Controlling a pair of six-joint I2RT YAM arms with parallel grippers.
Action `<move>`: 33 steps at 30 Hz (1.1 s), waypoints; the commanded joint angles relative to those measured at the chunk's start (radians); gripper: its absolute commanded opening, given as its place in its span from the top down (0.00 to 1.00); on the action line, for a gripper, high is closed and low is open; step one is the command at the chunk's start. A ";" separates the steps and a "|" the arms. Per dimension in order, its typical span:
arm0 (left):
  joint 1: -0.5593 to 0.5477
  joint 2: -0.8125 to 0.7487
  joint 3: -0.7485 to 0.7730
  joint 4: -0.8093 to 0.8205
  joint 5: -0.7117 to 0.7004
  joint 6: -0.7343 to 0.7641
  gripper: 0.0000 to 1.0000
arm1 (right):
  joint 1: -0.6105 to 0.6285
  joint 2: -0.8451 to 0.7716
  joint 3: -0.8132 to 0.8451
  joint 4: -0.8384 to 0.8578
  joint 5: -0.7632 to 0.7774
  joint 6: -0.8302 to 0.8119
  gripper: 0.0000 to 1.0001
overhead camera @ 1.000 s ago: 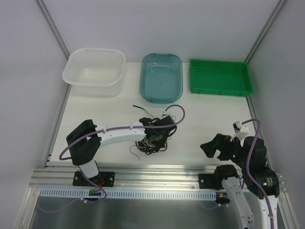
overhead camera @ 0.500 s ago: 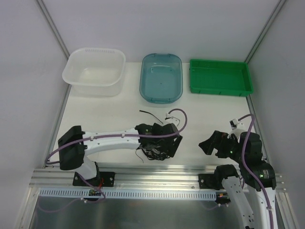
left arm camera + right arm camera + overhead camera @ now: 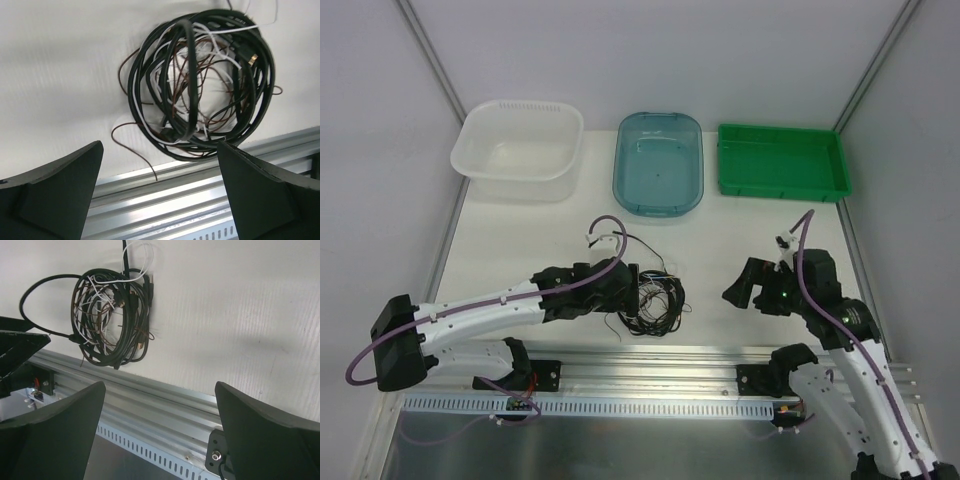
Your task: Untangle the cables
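Tangled black, white and brown cables (image 3: pixel 200 85) are lying unheld (near the front edge of the white tabletop (image 3: pixel 520 240)). The left fingers (image 3: pixel 55 195) and right fingers (image 3: pixel 50 435) are hovering spread and empty, presumably for opposing pulls.

From above, the cables (image 3: pixel 658 305) by the near edge of the table (image 3: pixel 520 250) are too small to tell every strand apart, and the left gripper (image 3: pixel 632 292) covers their left side. In the left wrist view a few loose strands are cut off by the upper edge, and both fingers (image 3: pixel 60 190) run off the bottom. In the right wrist view one black strand leaves at the top edge, and what may be a plug beside it is too blurred to tell.
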 commanded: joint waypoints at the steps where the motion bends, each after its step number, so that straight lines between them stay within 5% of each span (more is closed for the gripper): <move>1: 0.004 -0.053 -0.035 -0.006 -0.016 -0.071 0.02 | 0.159 0.075 0.002 0.110 0.139 0.085 0.04; 9: 0.012 -0.035 -0.020 -0.006 -0.039 -0.054 0.04 | 0.615 0.380 0.105 0.212 0.572 0.251 0.14; 20: 0.061 0.141 0.066 -0.003 -0.098 -0.048 0.28 | 0.686 0.746 0.179 0.423 0.560 0.291 0.34; 27: 0.062 0.180 0.053 0.003 -0.120 -0.091 0.65 | 0.724 0.896 0.148 0.503 0.528 0.317 0.40; 28: 0.062 0.168 0.048 0.003 -0.121 -0.096 0.76 | 0.723 0.920 0.140 0.512 0.522 0.321 0.42; 31: 0.062 0.104 0.023 0.002 -0.129 -0.097 0.99 | 0.723 0.944 0.119 0.513 0.522 0.325 0.64; 33: 0.064 0.050 0.004 0.000 -0.147 -0.096 1.00 | 0.724 0.927 0.109 0.487 0.551 0.321 0.82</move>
